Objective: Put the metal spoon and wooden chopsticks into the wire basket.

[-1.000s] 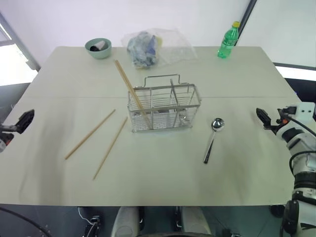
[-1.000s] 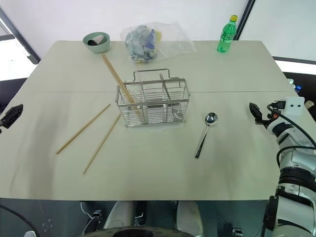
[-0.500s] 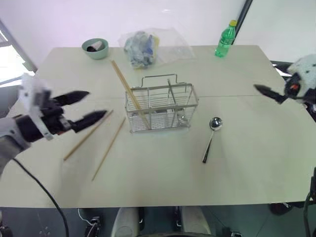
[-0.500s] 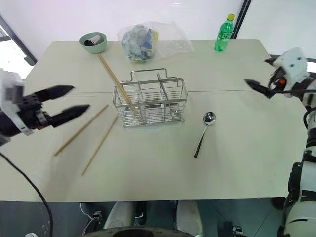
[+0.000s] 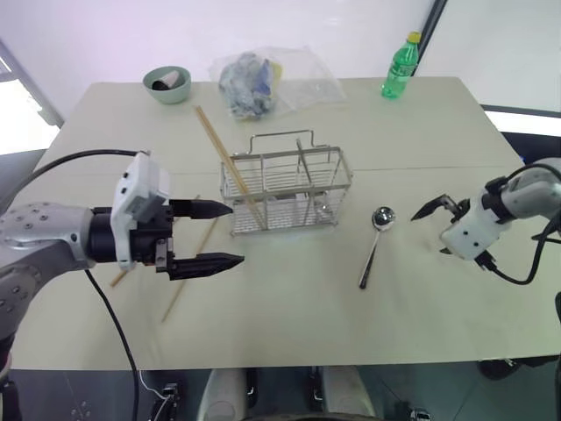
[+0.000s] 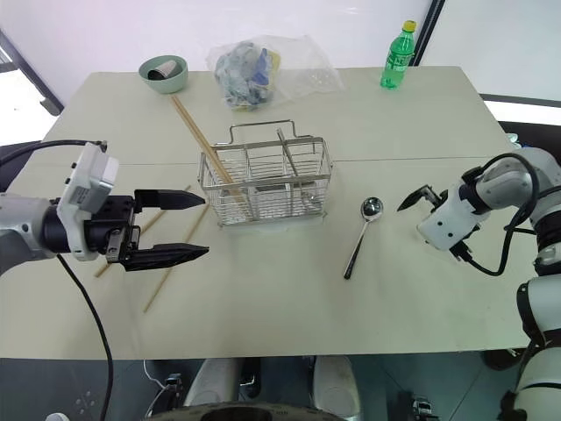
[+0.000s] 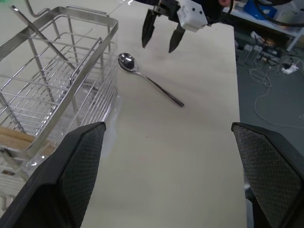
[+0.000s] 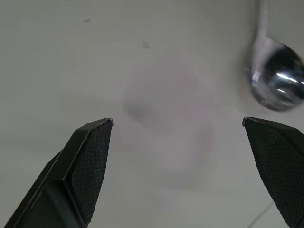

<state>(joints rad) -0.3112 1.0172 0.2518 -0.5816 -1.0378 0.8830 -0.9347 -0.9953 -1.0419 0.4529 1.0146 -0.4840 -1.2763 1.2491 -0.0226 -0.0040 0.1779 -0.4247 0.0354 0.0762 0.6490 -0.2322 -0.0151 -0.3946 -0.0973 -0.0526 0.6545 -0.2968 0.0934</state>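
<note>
Both my arms have swung in over the pale beige desk point(image 5: 289, 307) from its edges in the last moment. My left claw point(image 5: 210, 235) now hangs level over the near-left part of the desk with its two black fingers wide apart and nothing between them, pointing right toward the rectangular silver wire basket point(image 5: 287, 189). My right claw point(image 5: 433, 209) has tipped downward beside the small shiny metal spoon point(image 5: 377, 241), its fingers also spread and empty. From the right wrist I see the spoon's round bowl point(image 8: 275, 80) off toward one finger point(image 8: 278, 166), not yet between the two, so I judge that I must shift toward the spoon before I can close on it. The spoon lies flat on the desk just right of the basket, bowl toward the far side, dark handle end toward the near edge. One pair of long pale wooden chopsticks point(image 5: 230, 162) already leans in the basket's left compartment, its tops reaching out toward the far left. Two more loose wooden sticks point(image 5: 195, 263) lie on the desk left of the basket, partly under my left claw. So the reach is not yet done on either side, and the grasps come next: spoon for the right, loose sticks for the left.
</note>
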